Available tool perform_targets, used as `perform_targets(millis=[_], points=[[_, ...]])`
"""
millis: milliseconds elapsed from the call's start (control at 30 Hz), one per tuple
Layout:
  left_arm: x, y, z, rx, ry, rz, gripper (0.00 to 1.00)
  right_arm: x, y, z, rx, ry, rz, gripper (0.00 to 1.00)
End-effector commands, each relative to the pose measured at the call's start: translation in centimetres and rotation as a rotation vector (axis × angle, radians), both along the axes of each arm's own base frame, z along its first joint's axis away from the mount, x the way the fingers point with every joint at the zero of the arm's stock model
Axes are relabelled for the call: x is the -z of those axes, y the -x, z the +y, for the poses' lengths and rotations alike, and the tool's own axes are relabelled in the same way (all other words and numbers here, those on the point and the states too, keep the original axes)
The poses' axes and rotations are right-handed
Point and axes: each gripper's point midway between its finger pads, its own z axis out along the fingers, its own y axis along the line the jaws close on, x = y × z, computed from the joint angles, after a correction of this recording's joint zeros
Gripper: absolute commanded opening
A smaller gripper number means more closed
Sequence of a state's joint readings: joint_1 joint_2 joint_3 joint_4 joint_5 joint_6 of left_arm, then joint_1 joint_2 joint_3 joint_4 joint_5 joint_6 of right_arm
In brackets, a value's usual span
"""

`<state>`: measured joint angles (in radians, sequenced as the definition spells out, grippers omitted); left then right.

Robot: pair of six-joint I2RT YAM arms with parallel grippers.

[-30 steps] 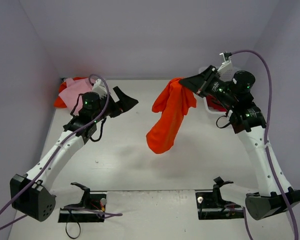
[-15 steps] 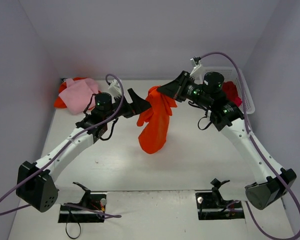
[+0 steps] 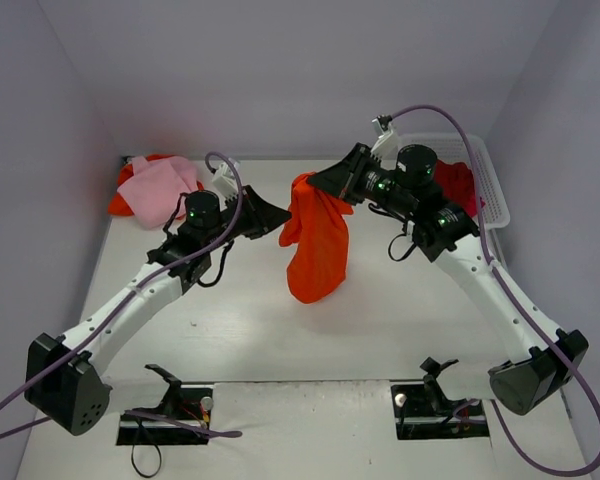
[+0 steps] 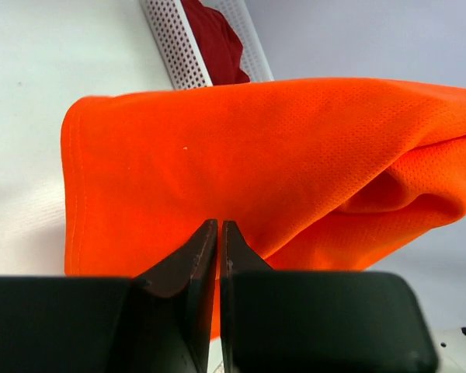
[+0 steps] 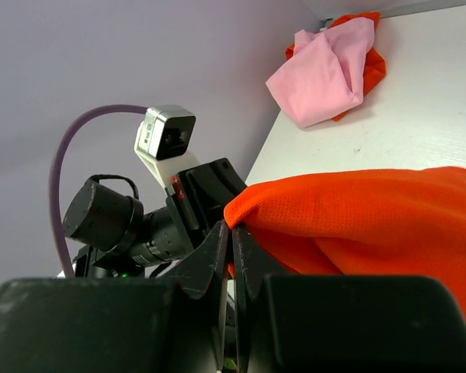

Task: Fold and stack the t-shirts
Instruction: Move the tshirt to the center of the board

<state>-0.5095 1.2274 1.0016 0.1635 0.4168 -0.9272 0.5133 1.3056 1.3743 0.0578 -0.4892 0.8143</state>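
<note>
An orange t-shirt point(image 3: 315, 245) hangs bunched above the middle of the table. My right gripper point(image 3: 318, 183) is shut on its top corner; the right wrist view shows the fabric point(image 5: 357, 217) pinched between the jaws point(image 5: 233, 227). My left gripper point(image 3: 282, 213) meets the shirt's left edge and is shut, its tips point(image 4: 219, 225) pressed into the orange cloth point(image 4: 279, 155), with a sliver of orange between the jaws. A pink t-shirt point(image 3: 160, 185) lies on another orange one point(image 3: 123, 197) at the back left corner.
A white perforated basket point(image 3: 492, 190) at the back right holds a dark red t-shirt point(image 3: 458, 183), also seen in the left wrist view point(image 4: 216, 39). Grey walls close in on three sides. Two black stands point(image 3: 170, 395) sit at the near edge.
The left gripper went from wide open to shut at the shirt's left edge. The right arm carried the hanging shirt left toward the table's middle, then nearly stopped.
</note>
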Motion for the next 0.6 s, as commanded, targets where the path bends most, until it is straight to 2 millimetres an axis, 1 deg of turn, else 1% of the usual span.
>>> perform_targets(millis=[0,33,67,100,233,300,333,367,400,433,533,567], points=[[-3.9,0.2,1.0,-0.048,0.031,-0.112,0.0,-4.0,0.1,0.1,0.004,-0.072,-0.135,0.0],[-3.6,0.3,1.2,-0.055,0.01,-0.107,0.0,-4.0,0.1,0.1,0.005,-0.067,-0.137,0.0],[-3.8,0.3,1.6,-0.073,0.003,-0.109,0.0,-4.1,0.1,-0.1,0.01,-0.066,-0.14,0.0],[-3.3,0.3,1.9,-0.083,-0.02,-0.089,0.0,-4.1,0.2,-0.1,0.008,-0.063,-0.142,0.0],[-3.3,0.2,2.8,-0.122,-0.074,-0.096,0.0,-4.0,0.5,-0.7,0.031,-0.037,-0.148,0.0],[-3.5,0.2,3.2,-0.137,-0.084,-0.099,0.0,-3.2,0.5,-1.2,0.052,0.0,-0.142,0.0],[-3.0,0.1,3.6,-0.155,-0.11,-0.084,0.0,-3.3,0.8,-1.6,0.062,0.012,-0.151,0.0],[-3.0,0.1,3.8,-0.164,-0.119,-0.082,0.0,-2.4,0.9,-2.0,0.07,0.053,-0.139,0.0],[-2.9,0.1,4.0,-0.171,-0.132,-0.075,0.0,-2.4,0.7,-2.5,0.095,0.069,-0.149,0.0],[-3.0,-0.1,4.2,-0.181,-0.14,-0.083,0.0,-1.4,1.3,-3.1,0.102,0.106,-0.121,0.0],[-3.3,0.1,3.9,-0.163,-0.127,-0.09,0.0,-1.1,1.4,-4.4,0.148,0.152,-0.132,0.0],[-3.1,0.5,3.4,-0.128,-0.116,-0.089,0.0,-1.2,1.3,-4.7,0.161,0.158,-0.136,0.0]])
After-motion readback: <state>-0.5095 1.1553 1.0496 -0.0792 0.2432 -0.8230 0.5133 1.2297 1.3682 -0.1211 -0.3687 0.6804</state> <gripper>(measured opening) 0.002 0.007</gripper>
